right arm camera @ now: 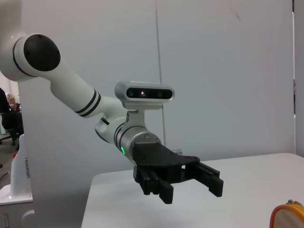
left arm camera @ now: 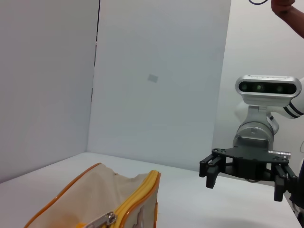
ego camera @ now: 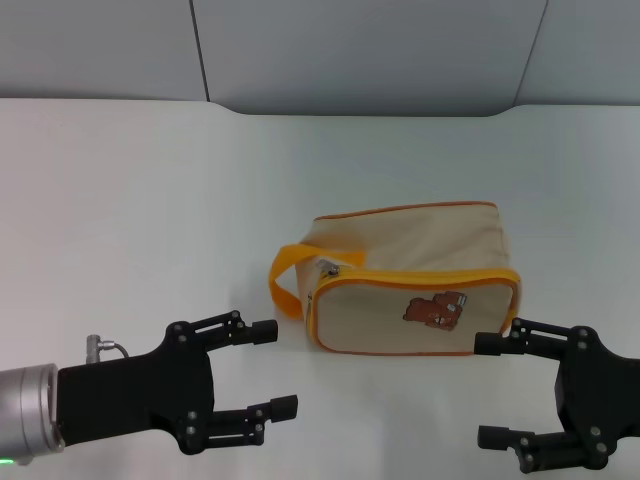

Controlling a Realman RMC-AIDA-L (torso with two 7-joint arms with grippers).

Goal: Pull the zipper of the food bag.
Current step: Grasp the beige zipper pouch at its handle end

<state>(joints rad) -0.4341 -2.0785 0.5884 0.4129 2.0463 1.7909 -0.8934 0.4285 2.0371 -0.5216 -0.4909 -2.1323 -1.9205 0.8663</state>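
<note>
The food bag point(ego camera: 410, 270) is a boxy beige pouch with orange piping and a brown bear print, lying on the white table in the middle of the head view. Its orange loop strap point(ego camera: 285, 280) hangs off its left end. The zipper point(ego camera: 420, 277) runs along the top front edge, with its small silvery pull tab point(ego camera: 330, 268) at the left end near the strap. The tab also shows in the left wrist view point(left arm camera: 105, 219). My left gripper point(ego camera: 275, 368) is open, low and to the left of the bag, apart from it. My right gripper point(ego camera: 487, 390) is open near the bag's right front corner, not touching it.
The white table point(ego camera: 150, 200) ends at a grey wall panel point(ego camera: 370, 55) behind. The left wrist view shows the right gripper point(left arm camera: 244, 183) across the bag point(left arm camera: 95, 199). The right wrist view shows the left gripper point(right arm camera: 190, 190) and a corner of the bag point(right arm camera: 287, 216).
</note>
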